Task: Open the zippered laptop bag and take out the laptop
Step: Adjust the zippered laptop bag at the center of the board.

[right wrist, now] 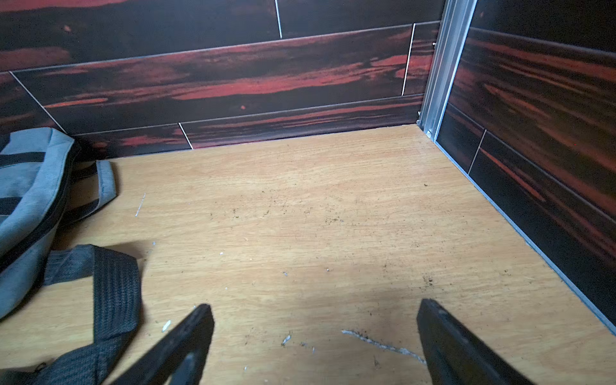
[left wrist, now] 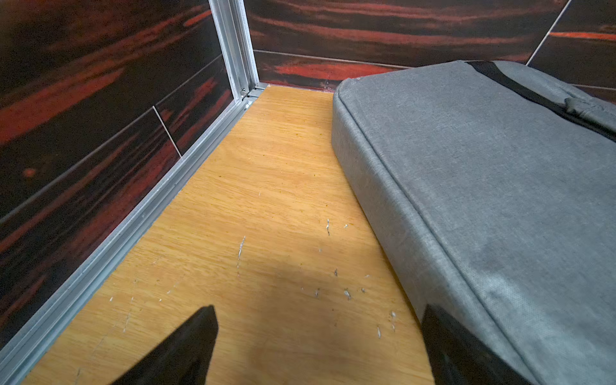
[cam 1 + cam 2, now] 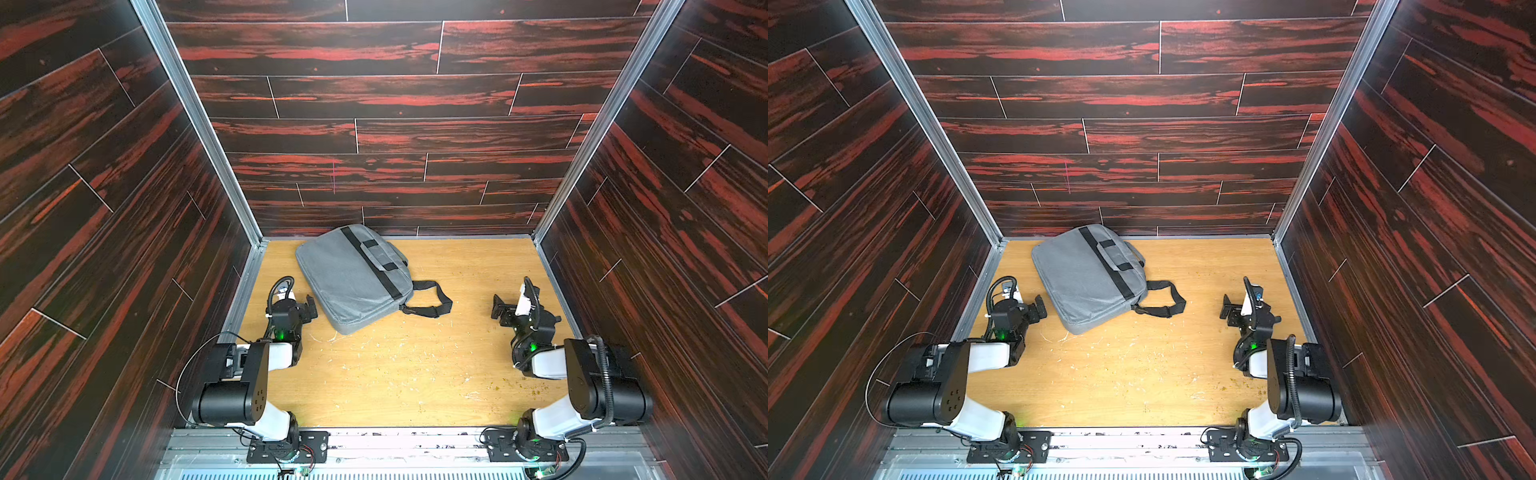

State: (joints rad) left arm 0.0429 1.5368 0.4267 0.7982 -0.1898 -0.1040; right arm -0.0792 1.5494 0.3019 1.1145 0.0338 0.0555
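The grey zippered laptop bag (image 3: 353, 278) (image 3: 1088, 278) lies flat at the back left of the table, its black stripe and grey handles facing up. Its black shoulder strap (image 3: 432, 299) (image 1: 113, 300) loops out to the right. The laptop is hidden. My left gripper (image 3: 311, 305) (image 3: 1040, 307) (image 2: 316, 310) hovers open just left of the bag's near corner (image 2: 483, 183), with only bare table between its fingers. Further right, my right gripper (image 3: 496, 305) (image 3: 1226, 305) (image 1: 313, 303) is open and holds nothing, a short way from the strap and bag (image 1: 30, 200).
Dark red wood-pattern walls (image 3: 395, 124) with aluminium corner posts (image 3: 199, 124) enclose the table on three sides. The bag's far corner lies close to the back wall. The light wooden tabletop (image 3: 395, 365) is scratched and speckled with crumbs.
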